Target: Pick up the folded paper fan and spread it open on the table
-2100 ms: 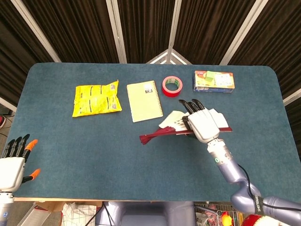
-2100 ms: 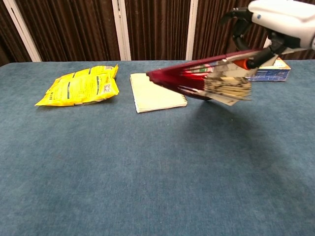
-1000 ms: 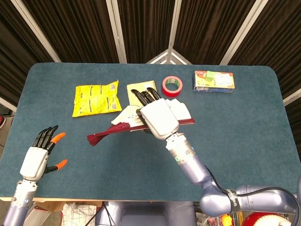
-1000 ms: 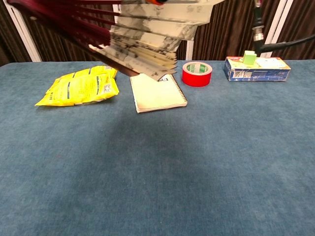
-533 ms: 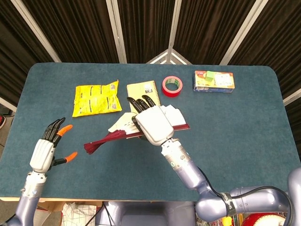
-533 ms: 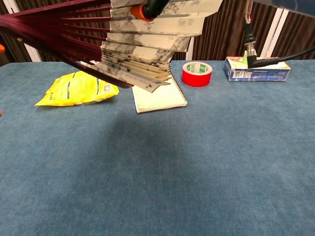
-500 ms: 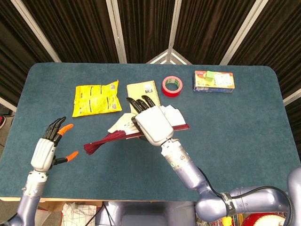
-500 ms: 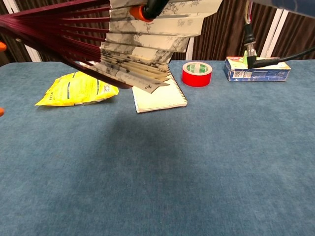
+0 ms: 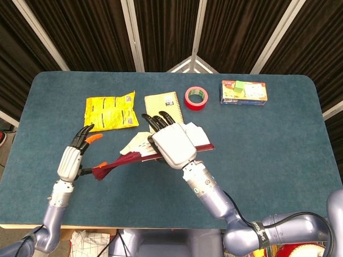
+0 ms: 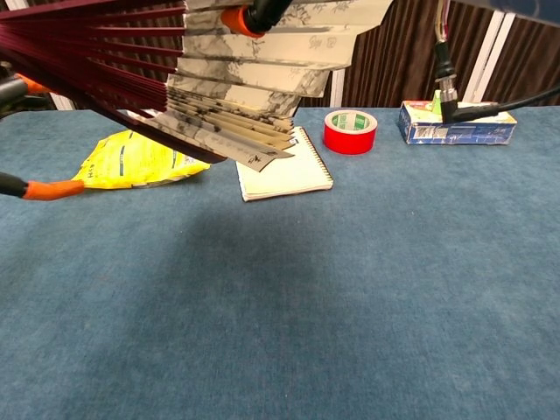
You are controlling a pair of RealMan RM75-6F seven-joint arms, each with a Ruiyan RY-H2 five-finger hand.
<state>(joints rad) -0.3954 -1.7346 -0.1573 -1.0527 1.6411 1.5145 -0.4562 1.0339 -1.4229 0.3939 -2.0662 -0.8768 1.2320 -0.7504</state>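
**Print in view, none of it readable**

No word, brand or number can be made out in either view. The yellow packet (image 9: 109,112) carries dark print and small white code-like squares — too fine to read from the head view, and in the chest view (image 10: 140,160) the letters near its left edge are blurred. The box (image 9: 244,92) has coloured panels with printing on its top and side, illegible in both views. The spiral notebook (image 9: 165,107) bears a small dark mark at its top corner — unreadable. The red tape roll (image 10: 350,130) shows unreadable green-and-white print inside its core.
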